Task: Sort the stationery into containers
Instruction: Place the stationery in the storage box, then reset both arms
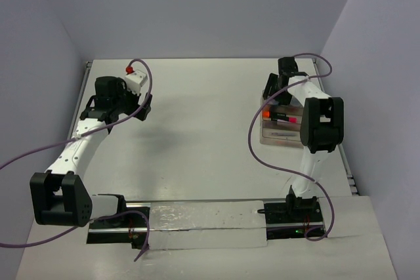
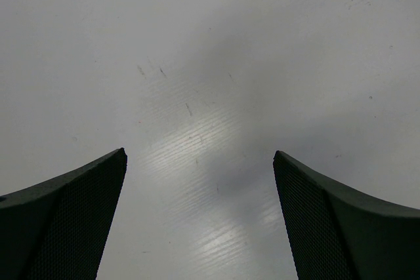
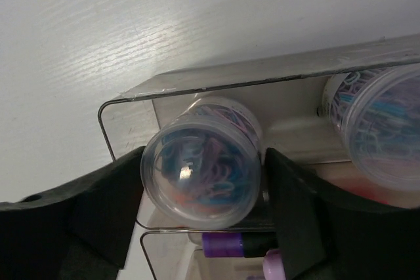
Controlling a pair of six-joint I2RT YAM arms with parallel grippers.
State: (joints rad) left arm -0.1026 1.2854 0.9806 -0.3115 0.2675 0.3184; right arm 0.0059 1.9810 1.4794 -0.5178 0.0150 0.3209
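A small round clear jar (image 3: 200, 168) of coloured clips lies in the end compartment of the smoky clear tray (image 3: 262, 73). My right gripper (image 3: 205, 159) straddles it: the left finger touches its side, and a thin gap shows at the right finger. A second jar (image 3: 380, 129) lies in the same compartment to the right. In the compartment below are a purple-and-black marker (image 3: 230, 244) and a pale pink tip (image 3: 272, 268). From above, the tray (image 1: 270, 137) sits at the right with a magenta pen (image 1: 281, 117) inside and the right gripper (image 1: 277, 96) at its far end. My left gripper (image 1: 118, 115) hangs open over bare table (image 2: 197, 96).
The tray stands near the table's right edge (image 1: 341, 155). A purple cable (image 1: 252, 136) loops from the right arm beside the tray. A white block with a red knob (image 1: 133, 75) shows just behind the left wrist. Grey walls enclose the table on three sides.
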